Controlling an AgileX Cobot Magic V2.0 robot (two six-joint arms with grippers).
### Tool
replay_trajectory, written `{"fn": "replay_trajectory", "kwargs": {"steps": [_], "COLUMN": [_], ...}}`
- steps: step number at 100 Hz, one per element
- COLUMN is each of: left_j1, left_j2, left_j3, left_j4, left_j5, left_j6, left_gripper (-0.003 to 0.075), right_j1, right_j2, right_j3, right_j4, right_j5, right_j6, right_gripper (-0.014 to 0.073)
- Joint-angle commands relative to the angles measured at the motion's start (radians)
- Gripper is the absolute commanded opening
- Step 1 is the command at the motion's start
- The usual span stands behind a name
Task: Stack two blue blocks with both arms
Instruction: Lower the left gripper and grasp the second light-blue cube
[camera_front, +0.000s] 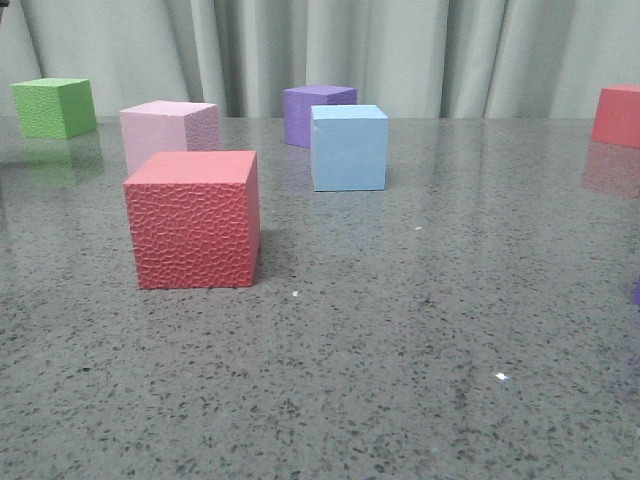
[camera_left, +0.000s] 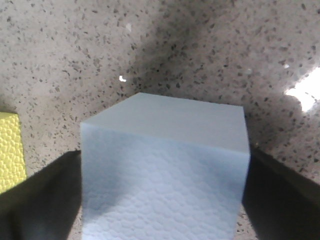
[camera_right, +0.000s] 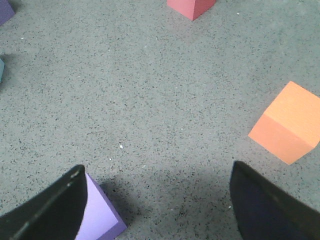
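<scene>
Closing on one blue block (camera_left: 165, 175) at its frame's centre, the left gripper (camera_left: 160, 200) is keeping still, away from the other blue block (camera_front: 348, 147) upper-centre, while the right gripper (camera_right: 157, 205) is hovering wide, empty.

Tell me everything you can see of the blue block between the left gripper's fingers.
The blue block is a pale sky-blue cube that looks like foam, with a faint pebbled texture on the face toward the camera and a smoother top. It sits between the left gripper's two black fingers, which flank its sides; whether they press it cannot be told. Below it lies the speckled grey table, and a yellow block is beside it, apart.
</scene>
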Motion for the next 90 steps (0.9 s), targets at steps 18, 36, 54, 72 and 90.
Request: {"fn": "replay_trajectory", "kwargs": {"steps": [18,36,54,72,90], "left_j1": [0.000,0.000,-0.002,-0.002,-0.002], "left_j2": [-0.050,-0.050,-0.050,-0.056,-0.065], "left_j3": [-0.030,-0.030,-0.034,-0.099,-0.220], "left_j4": [0.001,-0.001,-0.017,-0.108,-0.219], "left_j5": [-0.026,0.001,0.041,0.095,0.188], "left_j6": [-0.002,-0.002,-0.002,-0.002,-0.002], "left_gripper": [0.0304,0.0188,0.0165,0.0165,0.0165], "right_j1": [-0.004,-0.004,-0.004,-0.004,-0.004], "right_j2": [-0.002,-0.002,-0.002,-0.002,-0.002], "right_j3": [-0.023,-0.023,-0.023,-0.023,-0.023], "right_j4": [-0.015,-0.015,-0.015,-0.015,-0.015], "right_j5": [-0.067,-0.067,-0.067,-0.068,-0.068], "right_j6": [-0.011,-0.011,-0.011,-0.011,-0.011], "right_gripper": [0.0580,0.0580,0.0580,0.0580,0.0580]}}
